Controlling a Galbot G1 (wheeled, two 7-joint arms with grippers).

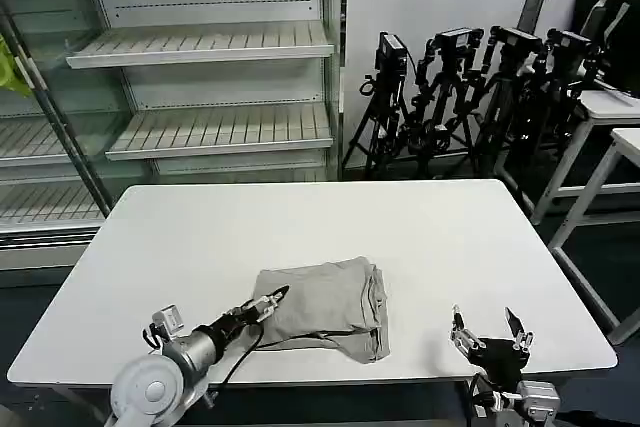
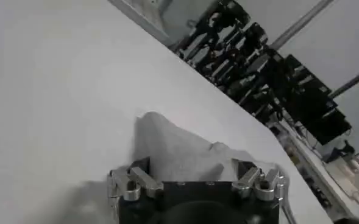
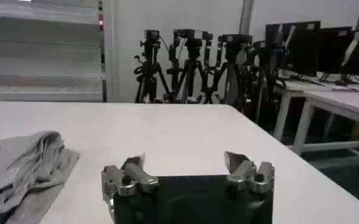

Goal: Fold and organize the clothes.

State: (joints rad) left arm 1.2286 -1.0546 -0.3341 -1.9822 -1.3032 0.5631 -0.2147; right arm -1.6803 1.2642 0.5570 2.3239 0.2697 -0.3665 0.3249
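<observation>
Head view takes in the whole white table [image 1: 200,237] with the folded light grey shirt [image 1: 325,307] lying near its front edge, roughly midway across. The left gripper [image 1: 272,300] reaches in from the front-left corner of the table and touches the shirt's left edge; its fingers are open, not clamped on the cloth. The right gripper [image 1: 490,335] hovers at the table's front edge, well to the right of the shirt, its two fingers spread and holding nothing.

Left wrist view adds what the head view lacks: the shirt [image 2: 185,152] rises as a soft hump just beyond that gripper's own fingers [image 2: 139,178], which stand apart at either side of the fabric. Right wrist view shows the shirt's layered, stacked folds [image 3: 27,164] from the side, clear of the released right gripper [image 3: 185,164], with tripods [image 3: 191,67] lined up beyond the table's far edge.

No writing or brand can be read anywhere.
</observation>
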